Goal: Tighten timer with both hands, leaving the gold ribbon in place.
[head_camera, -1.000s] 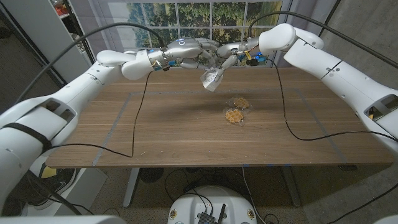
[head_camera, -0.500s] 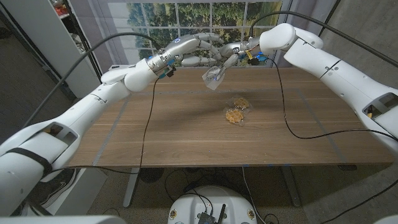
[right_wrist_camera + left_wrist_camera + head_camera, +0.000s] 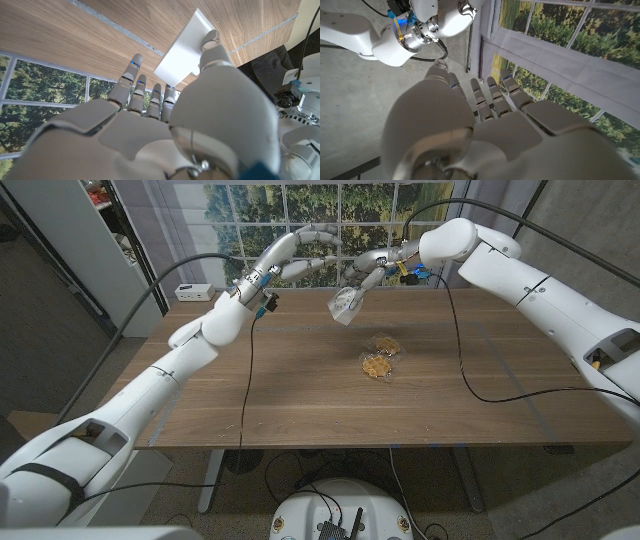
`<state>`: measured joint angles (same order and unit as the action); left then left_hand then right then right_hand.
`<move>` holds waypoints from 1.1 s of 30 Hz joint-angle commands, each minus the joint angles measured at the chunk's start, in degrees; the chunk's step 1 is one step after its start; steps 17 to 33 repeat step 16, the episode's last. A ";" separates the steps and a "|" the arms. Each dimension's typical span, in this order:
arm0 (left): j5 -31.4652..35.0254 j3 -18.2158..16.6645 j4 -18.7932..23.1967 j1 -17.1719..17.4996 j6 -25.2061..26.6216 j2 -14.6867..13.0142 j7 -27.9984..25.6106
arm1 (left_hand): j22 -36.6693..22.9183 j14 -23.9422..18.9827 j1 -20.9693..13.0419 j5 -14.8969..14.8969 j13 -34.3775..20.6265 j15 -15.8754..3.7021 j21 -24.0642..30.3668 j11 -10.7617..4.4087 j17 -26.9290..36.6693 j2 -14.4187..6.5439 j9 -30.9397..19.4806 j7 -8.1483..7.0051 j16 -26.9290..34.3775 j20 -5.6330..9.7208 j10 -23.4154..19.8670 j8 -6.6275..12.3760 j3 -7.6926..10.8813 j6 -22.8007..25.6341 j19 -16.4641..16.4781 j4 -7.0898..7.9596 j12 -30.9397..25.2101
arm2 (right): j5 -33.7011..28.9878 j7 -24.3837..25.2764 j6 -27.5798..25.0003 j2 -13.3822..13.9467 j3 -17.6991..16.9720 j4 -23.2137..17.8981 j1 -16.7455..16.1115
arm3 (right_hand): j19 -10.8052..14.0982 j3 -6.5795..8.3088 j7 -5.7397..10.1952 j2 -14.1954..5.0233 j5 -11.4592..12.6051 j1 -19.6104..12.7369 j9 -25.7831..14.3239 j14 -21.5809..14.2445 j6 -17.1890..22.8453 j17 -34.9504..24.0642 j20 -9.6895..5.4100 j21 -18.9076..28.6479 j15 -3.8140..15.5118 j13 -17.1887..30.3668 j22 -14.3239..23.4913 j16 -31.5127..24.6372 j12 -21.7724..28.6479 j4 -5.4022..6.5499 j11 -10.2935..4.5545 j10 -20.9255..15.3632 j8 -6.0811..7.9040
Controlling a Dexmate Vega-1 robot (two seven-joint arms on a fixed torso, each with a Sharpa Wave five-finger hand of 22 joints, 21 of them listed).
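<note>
My right hand [image 3: 372, 265] is raised over the table's back edge and pinches a flat white timer [image 3: 344, 305], which hangs below it, tilted. In the right wrist view the thumb presses the timer [image 3: 187, 50] against the fingers of the right hand [image 3: 165, 125]. The left hand [image 3: 300, 250] is lifted higher, to the left of the timer and apart from it, fingers stretched out and holding nothing. The left wrist view shows the left hand [image 3: 485, 125] with straight fingers and the right hand [image 3: 435, 20] beyond it. Two gold bunches [image 3: 385, 345] [image 3: 375, 366] lie on the table [image 3: 300, 400] below the timer.
Black cables [image 3: 460, 360] trail from both arms across the tabletop. Grey tape lines [image 3: 190, 370] mark a rectangle on the wood. A small white box [image 3: 195, 291] sits at the back left corner. Windows stand behind the table.
The left hand has drawn away from the timer, rising and swinging back to the left. The right hand still holds the timer in nearly the same place.
</note>
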<state>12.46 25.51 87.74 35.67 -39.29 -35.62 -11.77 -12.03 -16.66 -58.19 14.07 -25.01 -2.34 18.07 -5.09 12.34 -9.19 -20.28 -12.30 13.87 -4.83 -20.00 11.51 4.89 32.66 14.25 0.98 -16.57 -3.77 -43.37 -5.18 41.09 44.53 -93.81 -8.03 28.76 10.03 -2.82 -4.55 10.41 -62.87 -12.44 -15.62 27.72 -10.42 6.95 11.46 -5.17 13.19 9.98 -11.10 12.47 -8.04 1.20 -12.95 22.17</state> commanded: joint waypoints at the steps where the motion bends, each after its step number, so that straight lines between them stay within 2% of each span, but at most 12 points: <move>1: -18.90 -2.84 2.94 5.82 8.34 1.24 6.39 | -0.07 -0.98 0.95 -0.44 0.25 -4.82 0.26 0.09 -0.19 0.38 0.42 -0.32 -0.16 -0.63 -1.29 -0.88 -0.05 -2.19 0.23 0.72 -0.29 | -1.05 0.23 -0.01 0.31 0.01 -0.51 -0.29 | -0.26 0.29 8.87 -2.64 0.30 1.55 -12.14 -0.11 10.95 -0.10 -0.15 0.08 0.44 0.14 0.21 -0.20 0.09 0.01 -0.62 -0.47 1.43; 4: -21.59 -2.91 2.64 6.11 9.11 1.21 7.95 | 0.03 0.04 2.23 -0.98 0.63 -4.42 0.24 0.11 -0.51 1.48 0.95 0.44 -0.94 -0.62 -0.31 -0.70 -0.88 -2.23 0.26 1.12 0.41 | -1.11 0.38 0.01 0.26 -0.07 -0.33 -0.35 | -0.31 0.29 8.91 -2.65 0.30 1.55 -12.14 -0.11 10.99 -0.10 -0.18 0.07 0.52 0.15 0.21 -0.20 0.12 0.01 -1.03 -0.57 1.40; 6: -23.87 -2.90 2.23 6.22 9.38 1.26 9.34 | 0.11 0.05 3.02 -1.32 0.89 -4.87 0.18 -0.39 -0.71 2.55 1.35 0.15 -1.18 -0.27 -0.15 -0.59 -1.59 -2.16 0.23 1.21 0.69 | -1.16 0.55 -0.02 0.27 -0.15 -0.27 -0.43 | -0.32 0.29 8.92 -2.64 0.29 1.54 -12.15 -0.10 10.99 -0.10 -0.19 0.07 0.52 0.15 0.21 -0.20 0.09 -0.01 -0.80 -0.51 1.38; 8: -25.32 -2.95 1.89 6.42 9.61 1.42 10.01 | 0.16 0.01 3.59 -1.51 1.12 -4.78 0.15 -0.25 -0.82 2.91 1.71 0.19 -1.32 -0.26 0.33 -1.22 -1.95 -4.18 0.27 1.35 1.07 | -1.28 0.63 -0.08 0.36 -0.19 -0.27 -0.49 | -0.32 0.30 8.89 -2.65 0.29 1.53 -12.16 -0.03 11.02 -0.10 -0.20 0.08 0.56 0.16 0.21 -0.18 0.10 -0.02 -0.78 -0.54 1.37; 10: -26.48 -2.95 1.57 6.52 9.92 1.49 10.67 | 0.21 -1.23 3.95 -1.69 1.40 -3.48 0.15 -0.11 -0.98 3.32 2.12 -0.20 -1.07 -0.47 0.33 -1.17 -2.25 -5.15 0.40 1.29 1.29 | -1.46 0.78 -0.13 0.49 -0.24 -0.27 -0.58 | -0.41 0.31 8.94 -2.65 0.29 1.50 -12.17 0.14 11.06 -0.10 -0.35 0.05 0.67 0.16 0.21 -0.11 0.10 -0.04 -0.61 -0.57 1.35; 16: -29.63 -3.00 0.57 6.99 10.62 2.34 11.62 | 0.25 -1.57 4.01 -1.77 1.57 -3.61 0.21 -0.27 -1.10 3.58 2.40 -0.28 -1.13 -0.50 0.22 -1.09 -2.39 -5.61 0.64 1.15 1.39 | -1.90 0.60 -1.04 0.79 -0.11 -0.46 -0.72 | -0.44 0.34 8.97 -2.63 0.28 1.42 -12.17 0.22 11.15 -0.09 -0.43 0.05 0.88 0.17 0.21 -0.10 0.11 -0.11 -0.70 -0.65 1.30; 33: -29.63 -3.00 0.57 6.99 10.62 2.34 11.62 | 0.25 -1.57 4.01 -1.77 1.57 -3.61 0.21 -0.27 -1.10 3.58 2.40 -0.28 -1.13 -0.50 0.22 -1.09 -2.39 -5.61 0.64 1.15 1.39 | -1.90 0.60 -1.04 0.79 -0.11 -0.46 -0.72 | -0.44 0.34 8.97 -2.63 0.28 1.42 -12.17 0.22 11.15 -0.09 -0.43 0.05 0.88 0.17 0.21 -0.10 0.11 -0.11 -0.70 -0.65 1.30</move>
